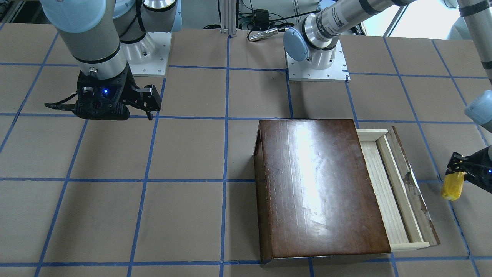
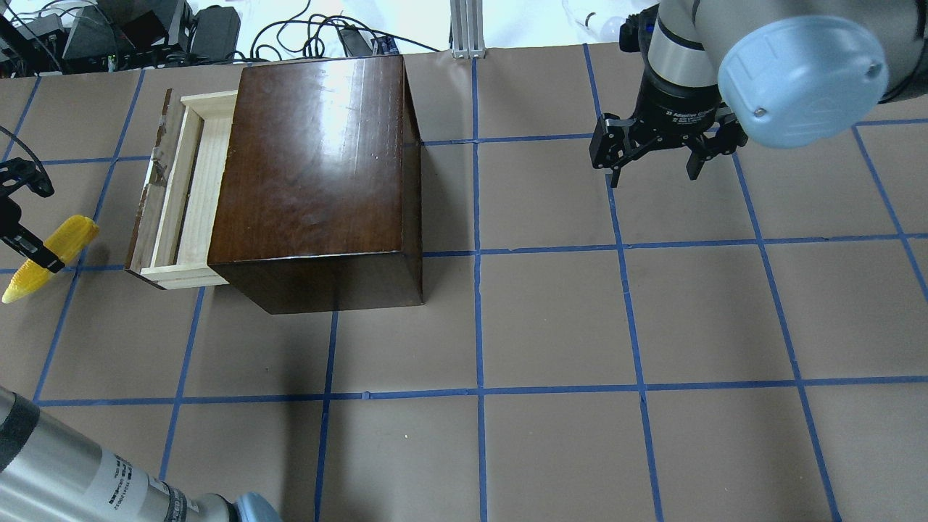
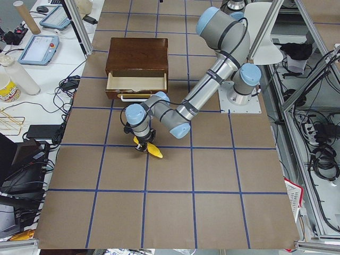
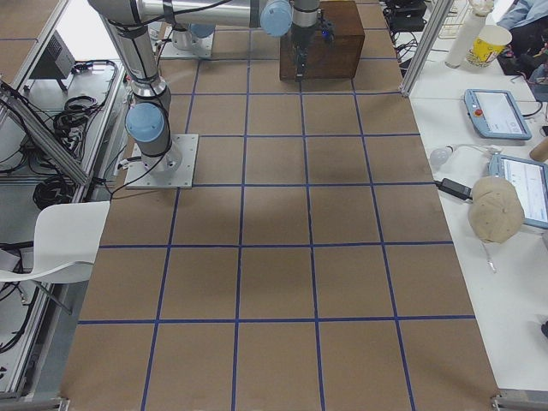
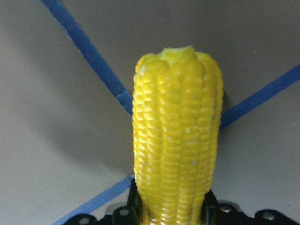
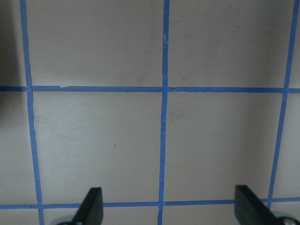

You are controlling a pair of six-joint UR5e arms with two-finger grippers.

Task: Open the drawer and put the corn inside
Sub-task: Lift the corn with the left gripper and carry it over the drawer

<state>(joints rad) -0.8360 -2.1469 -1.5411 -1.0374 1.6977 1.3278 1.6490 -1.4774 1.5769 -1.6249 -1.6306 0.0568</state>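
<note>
The drawer (image 2: 190,190) is pulled out of the left side of the dark-brown box (image 2: 319,167), showing its pale wood tray; it also shows in the front view (image 1: 390,184). My left gripper (image 2: 35,250) is shut on the yellow corn (image 2: 69,235) and holds it above the table just left of the drawer's dark front panel (image 2: 147,199). The corn fills the left wrist view (image 5: 177,140) and shows in the front view (image 1: 452,187). My right gripper (image 2: 656,163) is open and empty, far right of the box, above bare table (image 6: 171,211).
The brown table has a grid of blue tape lines (image 2: 478,250). The arm bases (image 1: 317,69) stand at the robot's edge. Cables and gear (image 2: 145,29) lie beyond the far edge, behind the box.
</note>
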